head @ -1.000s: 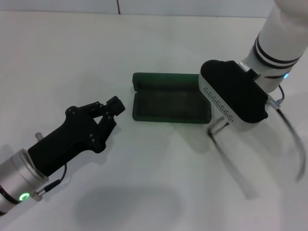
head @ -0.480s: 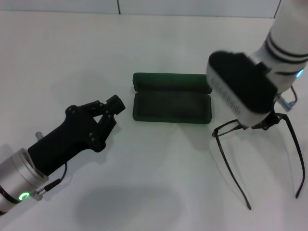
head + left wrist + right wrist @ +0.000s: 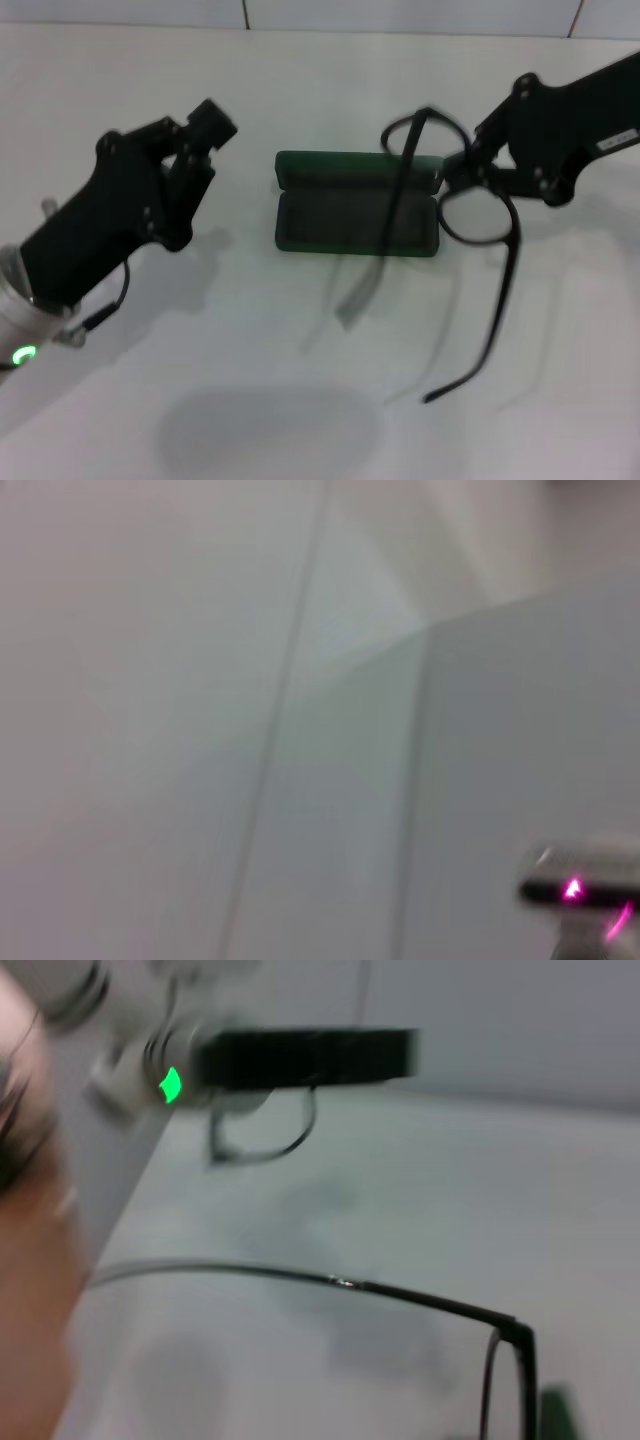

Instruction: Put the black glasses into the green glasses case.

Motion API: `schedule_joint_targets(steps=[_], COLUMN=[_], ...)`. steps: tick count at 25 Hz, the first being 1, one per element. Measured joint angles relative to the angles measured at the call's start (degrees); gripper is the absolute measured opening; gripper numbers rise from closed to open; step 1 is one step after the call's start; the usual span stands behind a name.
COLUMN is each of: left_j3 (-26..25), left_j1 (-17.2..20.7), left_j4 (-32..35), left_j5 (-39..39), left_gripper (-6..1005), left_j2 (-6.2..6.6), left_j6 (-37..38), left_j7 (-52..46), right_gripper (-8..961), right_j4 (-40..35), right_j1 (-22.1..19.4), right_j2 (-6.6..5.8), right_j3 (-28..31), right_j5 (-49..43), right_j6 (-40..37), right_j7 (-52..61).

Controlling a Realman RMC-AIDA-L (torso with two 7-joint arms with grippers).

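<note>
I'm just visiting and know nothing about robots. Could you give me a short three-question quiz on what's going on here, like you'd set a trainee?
1. True or false: the black glasses already lie inside the green glasses case.
2. Which gripper holds the glasses? A) left B) right C) neither
3. Fill in: the case's lid is ____.

Key
1. False. The glasses hang in the air over the case's right end, temple arms unfolded.
2. B. The right gripper grips the frame near the bridge; the left gripper is raised to the left of the case, holding nothing.
3. Open, showing the dark lining.
</note>
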Motion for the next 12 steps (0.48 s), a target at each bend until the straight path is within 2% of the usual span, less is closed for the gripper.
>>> schedule_joint_targets(steps=[2, 6, 9, 12], left_j3=[0.06, 1.26, 4.89, 8.13], left_j1=[-1.73, -4.97, -7.79, -10.41], left_j4=[1.55, 5.67, 7.03, 6.83], left_j5=[0.22, 0.46, 0.44, 0.51], left_gripper=[32, 30, 28, 27], left_j2=[0.10, 0.13, 0.14, 0.07], left_j6=[2.65, 5.43, 5.72, 5.57], left_j7=[-1.10, -6.05, -7.67, -7.71], right_gripper=[90, 87, 88, 87], right_j4=[0.23, 4.54, 10.03, 15.18], right_j1=[-4.41, -9.61, -10.41, -9.26], right_j2=[0.04, 0.20, 0.15, -0.02], right_j3=[-0.41, -3.32, -3.90, -3.88], right_j5=[5.82, 15.58, 21.37, 25.05], right_j6=[4.05, 11.07, 13.10, 13.30], right_j7=[-0.41, -2.97, -6.50, -9.58])
